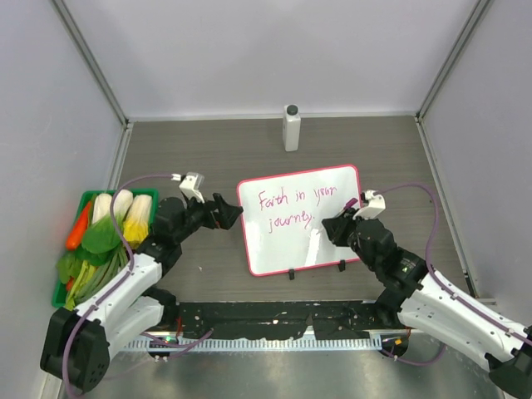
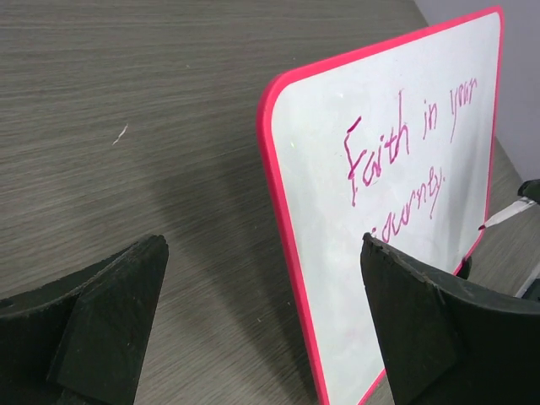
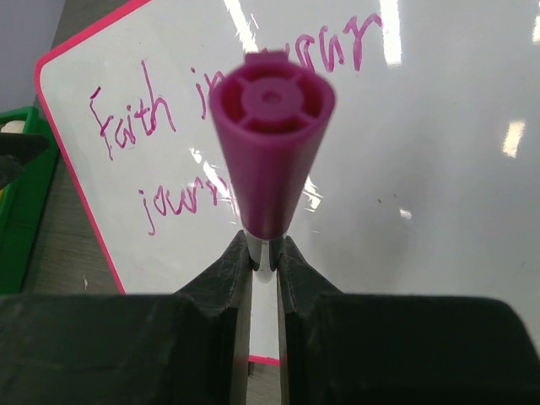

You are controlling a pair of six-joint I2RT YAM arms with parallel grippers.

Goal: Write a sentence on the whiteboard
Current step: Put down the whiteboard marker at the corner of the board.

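The whiteboard (image 1: 324,241), with a pink-red frame, stands tilted on two black clip feet at the table's middle. The sentence (image 1: 295,206) in pink reads "Faith in your journey." in two lines. It also shows in the left wrist view (image 2: 405,160) and the right wrist view (image 3: 139,126). My left gripper (image 1: 230,211) is open at the board's left edge. In the left wrist view (image 2: 270,329) the pink edge (image 2: 291,253) lies between the spread jaws. My right gripper (image 1: 330,228) is shut on a magenta marker (image 3: 270,143), its tip (image 2: 504,217) close to the board after "journey".
A green basket (image 1: 155,196) full of vegetables sits at the left, beside my left arm. A white bottle with a grey cap (image 1: 292,127) stands at the back behind the board. Grey walls close in the table on three sides.
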